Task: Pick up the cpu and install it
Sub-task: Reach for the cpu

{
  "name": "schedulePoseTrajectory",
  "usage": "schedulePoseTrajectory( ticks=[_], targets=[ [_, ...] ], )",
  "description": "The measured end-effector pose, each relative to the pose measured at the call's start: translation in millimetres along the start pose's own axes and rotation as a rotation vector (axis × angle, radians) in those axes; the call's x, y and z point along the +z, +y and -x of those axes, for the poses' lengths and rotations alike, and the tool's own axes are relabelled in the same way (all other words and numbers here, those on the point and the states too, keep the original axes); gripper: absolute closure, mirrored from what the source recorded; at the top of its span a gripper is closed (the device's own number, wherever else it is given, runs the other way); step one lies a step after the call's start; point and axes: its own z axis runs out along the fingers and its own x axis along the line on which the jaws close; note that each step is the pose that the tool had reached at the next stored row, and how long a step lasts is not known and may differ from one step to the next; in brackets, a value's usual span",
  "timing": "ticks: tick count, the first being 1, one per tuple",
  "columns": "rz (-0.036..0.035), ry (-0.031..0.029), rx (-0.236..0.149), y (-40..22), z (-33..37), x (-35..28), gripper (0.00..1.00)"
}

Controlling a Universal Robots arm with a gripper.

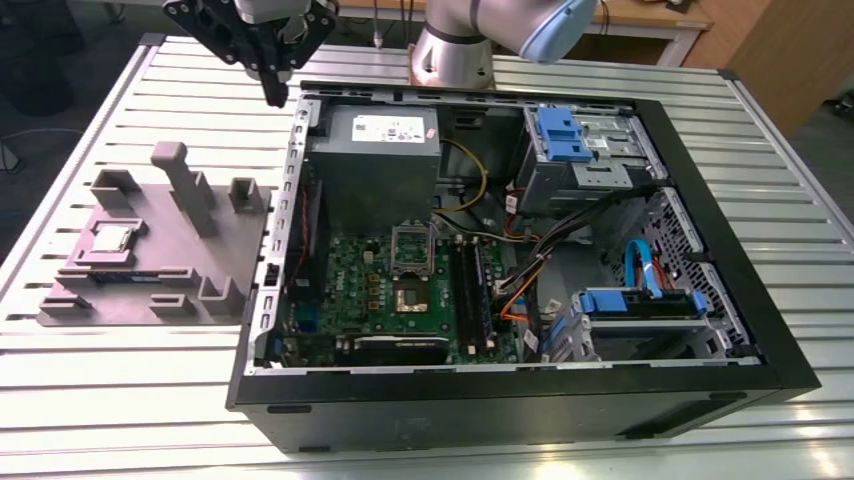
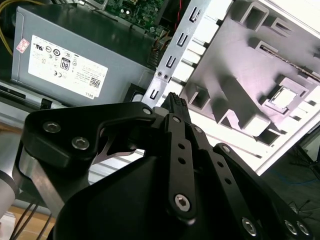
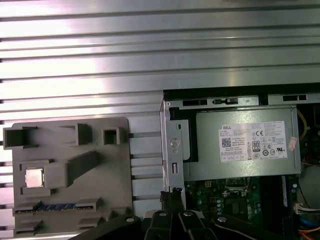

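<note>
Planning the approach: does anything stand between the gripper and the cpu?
A tall post of the grey fixture rises between the gripper and the cpu; nothing covers the cpu's top.

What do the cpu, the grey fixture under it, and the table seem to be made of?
The cpu: likely a metal top, silvery sheen. The fixture: probably matte grey plastic, no glare. The table: seemingly aluminium, bright ribbed slats.

Bright glare across table slats (image 3: 150,50)
</note>
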Motion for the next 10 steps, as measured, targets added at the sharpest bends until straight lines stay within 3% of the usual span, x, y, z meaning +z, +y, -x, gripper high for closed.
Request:
schedulePoseTrajectory(
  ticks=[1,10],
  targets=[
    [0.0000,0.0000,0.000,-0.4,-5.1,0.0,0.90],
    [0.0000,0.0000,0.000,-0.5,-6.4,0.0,0.90]
  ],
)
